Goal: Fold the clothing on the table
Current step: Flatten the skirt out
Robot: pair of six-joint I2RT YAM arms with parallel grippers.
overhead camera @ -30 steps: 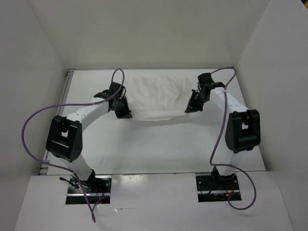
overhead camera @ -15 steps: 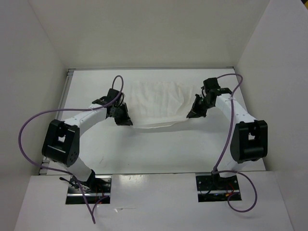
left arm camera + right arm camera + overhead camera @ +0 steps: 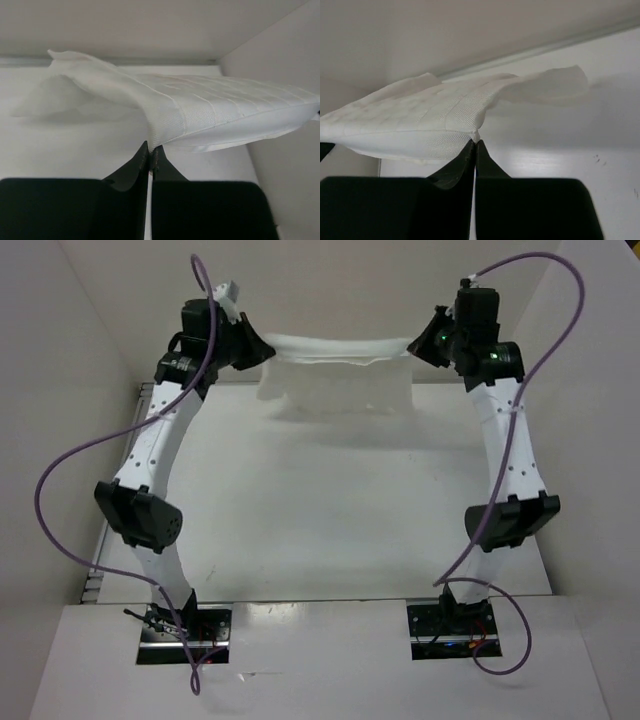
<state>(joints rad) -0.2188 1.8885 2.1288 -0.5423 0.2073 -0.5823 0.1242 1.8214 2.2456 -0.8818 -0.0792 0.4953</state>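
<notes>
Two corners of the clothing [image 3: 335,375] are now up in the air at the far end of the counter [image 3: 330,520]. A second ago the fabric lay spread on the surface, with both tools low at its near edge, about mid-counter. Since then they have swung up and far back toward the rear wall [image 3: 330,290], taking that edge with them.

The left tool [image 3: 252,348] is pinched tight on one corner, its fingers together with only the thin cloth between them, as the left wrist view shows. The right tool [image 3: 420,343] is clamped the same way on the opposite corner. The top edge runs between them in a shallow sag and the rest hangs down like a curtain. Whether its lower hem touches the counter is hard to tell.

I judge this to be the lift-and-carry stage of a fold: the held edge seems to have travelled over the cloth's own body, so laying it down would double the piece. No fold is made yet, and uneven grips would let the floppy fabric skew.
</notes>
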